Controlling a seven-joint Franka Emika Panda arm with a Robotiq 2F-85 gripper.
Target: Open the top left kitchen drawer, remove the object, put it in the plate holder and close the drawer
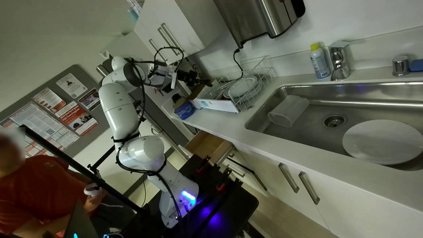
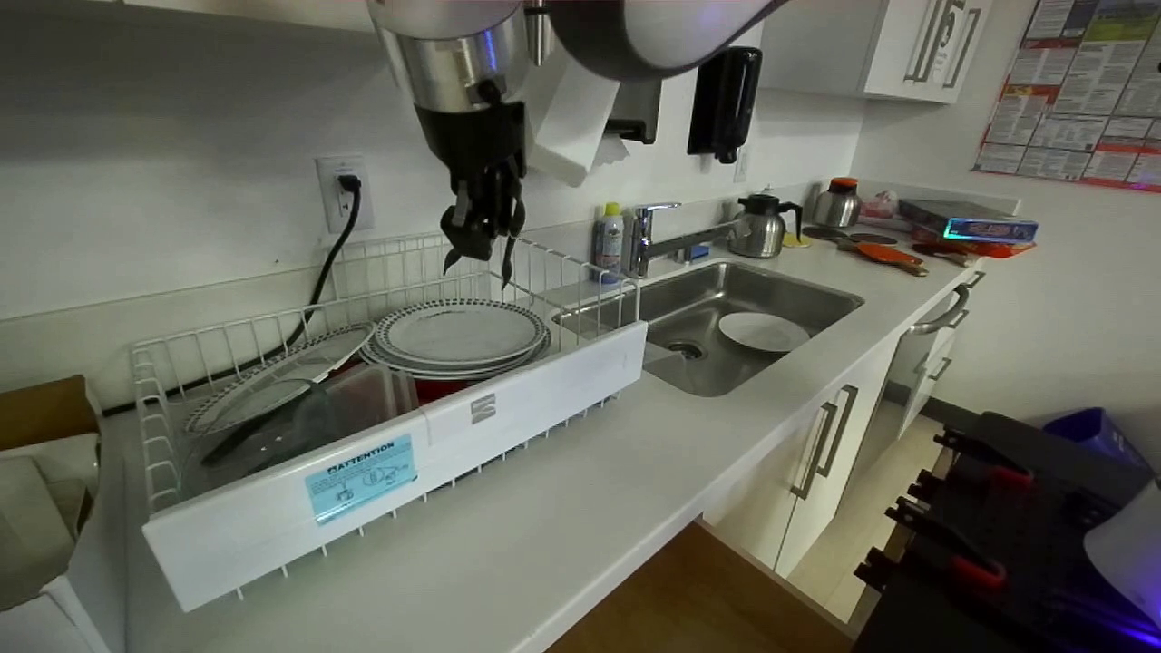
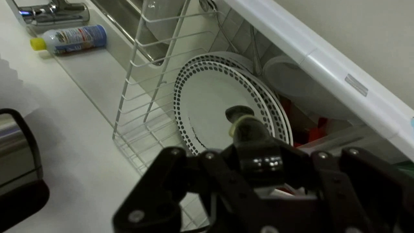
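My gripper is shut on a black object with a yellow band. It holds it in the air above the plate holder, a white wire rack with a white front panel. In the wrist view the object's rounded end shows in front of the dotted-rim plates lying in the rack. The object looks apart from them. The rack's front panel also shows in an exterior view, left of the sink. The top left drawer is pulled open below the counter. Its wood-toned inside also shows in an exterior view.
The rack also holds a clear plastic container. The steel sink holds a white plate and a clear tub. A spray can stands by the faucet. A towel dispenser and wall cupboards hang near the arm.
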